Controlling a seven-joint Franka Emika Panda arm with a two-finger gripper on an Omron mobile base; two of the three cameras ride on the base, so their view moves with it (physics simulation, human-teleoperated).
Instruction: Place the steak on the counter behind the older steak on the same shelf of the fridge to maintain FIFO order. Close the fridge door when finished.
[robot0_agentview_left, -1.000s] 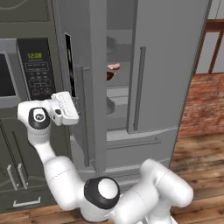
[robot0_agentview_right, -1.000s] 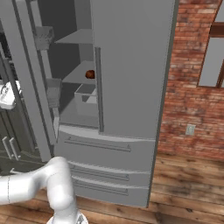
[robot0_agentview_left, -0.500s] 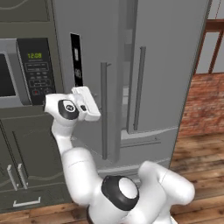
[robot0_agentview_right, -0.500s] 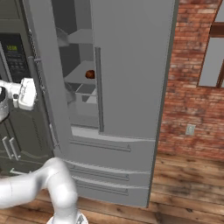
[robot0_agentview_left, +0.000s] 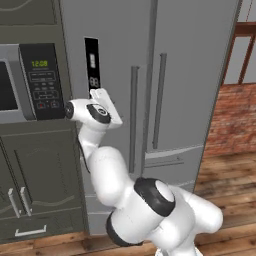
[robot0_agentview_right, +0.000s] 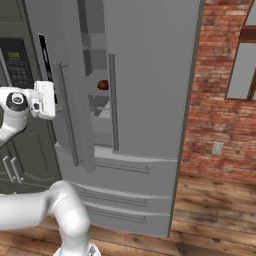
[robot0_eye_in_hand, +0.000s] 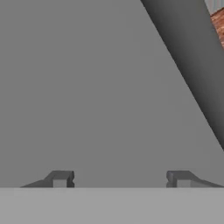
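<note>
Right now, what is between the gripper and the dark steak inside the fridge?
The fridge's left door, nearly shut: in the right base view it stands between the gripper and the older steak.

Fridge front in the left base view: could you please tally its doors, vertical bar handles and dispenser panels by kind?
Doors: 2
Vertical bar handles: 2
Dispenser panel: 1
Total on the fridge: 5

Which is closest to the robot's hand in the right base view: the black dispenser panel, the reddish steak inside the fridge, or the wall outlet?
1. Dispenser panel, just above the hand.
2. Older steak, inside, to its right.
3. Outlet, far right on the brick wall.
</note>
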